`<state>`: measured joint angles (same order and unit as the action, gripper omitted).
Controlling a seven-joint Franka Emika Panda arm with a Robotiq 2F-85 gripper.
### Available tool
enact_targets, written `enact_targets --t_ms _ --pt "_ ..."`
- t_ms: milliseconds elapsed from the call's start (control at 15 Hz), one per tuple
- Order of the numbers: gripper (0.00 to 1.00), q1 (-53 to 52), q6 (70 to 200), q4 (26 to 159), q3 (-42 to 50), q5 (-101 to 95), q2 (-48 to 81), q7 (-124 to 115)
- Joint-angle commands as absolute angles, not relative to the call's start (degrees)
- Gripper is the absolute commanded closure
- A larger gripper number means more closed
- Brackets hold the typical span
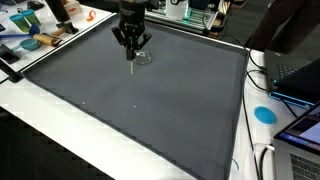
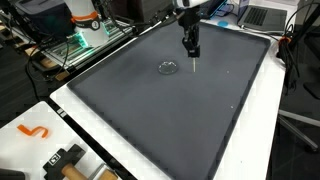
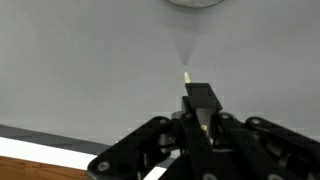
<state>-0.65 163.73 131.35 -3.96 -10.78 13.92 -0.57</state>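
My gripper hangs over the far part of a large dark grey mat, shut on a thin pale stick that points straight down. The stick's tip sits just above the mat. In the wrist view the fingers clamp the stick, whose pale tip points at the mat. A small clear round dish lies on the mat right beside the stick; it is also visible as the dish a little away from my gripper and at the top edge as the dish.
A white table rim surrounds the mat. Laptops and a blue disc sit along one side. Clutter crowds a far corner. An orange hook and a black tool lie on the white near corner.
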Motion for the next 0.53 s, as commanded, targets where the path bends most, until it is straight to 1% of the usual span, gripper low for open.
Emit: enact_targets --t_ms 0,467 --pt "0.97 3.5 165.2 134.9 -8.0 1.0 11.0 9.2" --pt "0.97 10.2 163.6 136.1 -14.2 22.9 7.2 27.2"
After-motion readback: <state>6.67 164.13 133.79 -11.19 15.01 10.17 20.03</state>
